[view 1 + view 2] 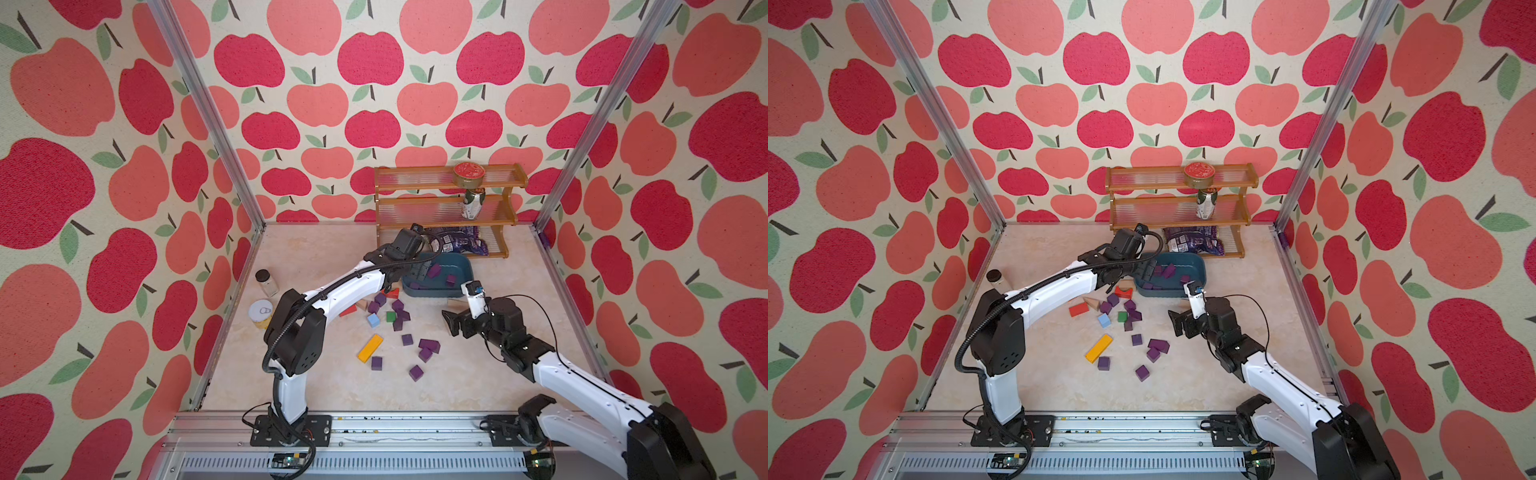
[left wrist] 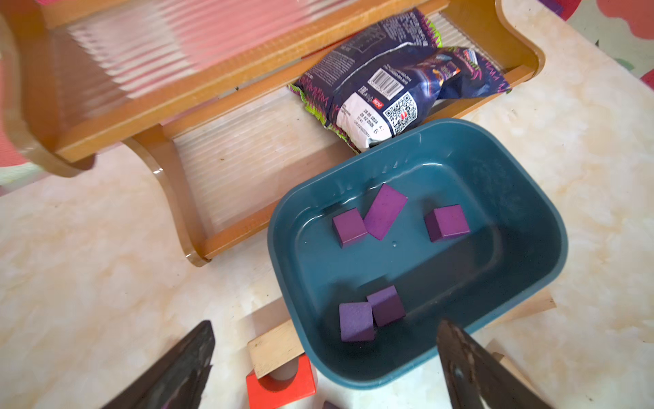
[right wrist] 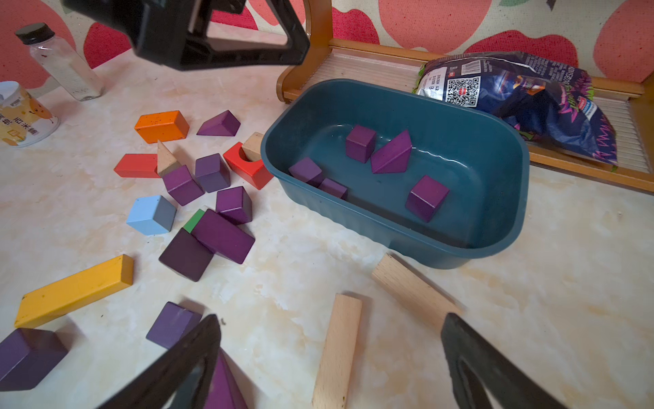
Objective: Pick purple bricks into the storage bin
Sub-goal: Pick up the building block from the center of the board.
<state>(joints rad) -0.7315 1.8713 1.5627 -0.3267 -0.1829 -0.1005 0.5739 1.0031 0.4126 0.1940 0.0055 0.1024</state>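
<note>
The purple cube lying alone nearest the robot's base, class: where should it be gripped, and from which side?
Grip the purple cube by two opposite side faces, coming straight down from above, turned to match its skewed pose. It sits flat on the table, nothing touching it.

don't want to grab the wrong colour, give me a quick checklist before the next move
1. left claw empty: ok, jaws wide apart over the storage bin, nothing between them.
2. right claw empty: ok, jaws wide apart.
3. bin contents: ok, only purple bricks, five showing.
4. table cleared of purple: not ok, many loose purple bricks remain.
5. clean pick in the cluster: not ok, the long purple brick lies against a green block.
6. space ahead of the right claw: not ok, plain wood blocks lie there.
</note>
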